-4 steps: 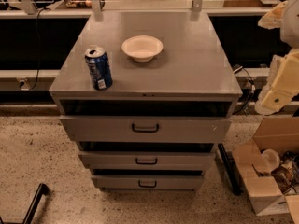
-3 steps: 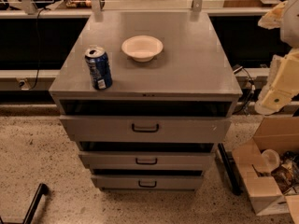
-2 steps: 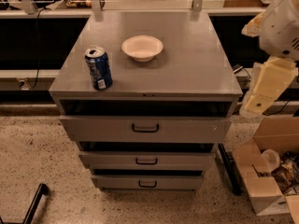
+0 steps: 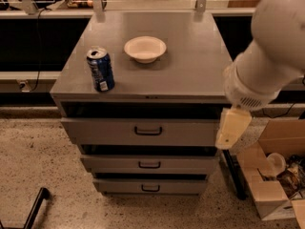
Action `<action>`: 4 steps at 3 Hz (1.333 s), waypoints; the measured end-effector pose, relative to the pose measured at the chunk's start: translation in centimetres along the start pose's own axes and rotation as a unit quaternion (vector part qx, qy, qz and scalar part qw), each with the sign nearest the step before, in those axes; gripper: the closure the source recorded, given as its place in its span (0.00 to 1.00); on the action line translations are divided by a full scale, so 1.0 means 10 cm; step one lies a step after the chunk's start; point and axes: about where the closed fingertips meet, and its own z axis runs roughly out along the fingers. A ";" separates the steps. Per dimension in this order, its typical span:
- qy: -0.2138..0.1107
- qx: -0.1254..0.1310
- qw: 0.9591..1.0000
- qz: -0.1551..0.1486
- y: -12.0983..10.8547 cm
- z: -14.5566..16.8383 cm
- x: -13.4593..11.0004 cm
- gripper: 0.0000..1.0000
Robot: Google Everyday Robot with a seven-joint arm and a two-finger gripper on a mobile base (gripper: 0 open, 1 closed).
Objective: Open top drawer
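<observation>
The top drawer (image 4: 105,130) is the tallest grey front, right under the cabinet top, with a small black bar handle (image 4: 148,131) at its centre. A dark gap shows above it. My gripper (image 4: 232,128) is a cream-coloured piece hanging below the big white arm (image 4: 269,51). It is at the cabinet's right front corner, level with the top drawer's right end. It is to the right of the handle and apart from it, holding nothing that I can see.
A blue soda can (image 4: 100,69) and a white bowl (image 4: 145,48) stand on the grey cabinet top (image 4: 190,66). Two shorter drawers (image 4: 109,163) (image 4: 114,187) lie below. An open cardboard box (image 4: 279,175) with clutter sits on the floor at right. A black bar (image 4: 35,209) is at lower left.
The arm has swung left from the right edge of the view and now looms large over the cabinet's right front corner. The drawers, can and bowl have not moved.
</observation>
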 end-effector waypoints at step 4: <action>-0.095 0.027 0.995 -0.024 0.13 0.46 0.04 0.00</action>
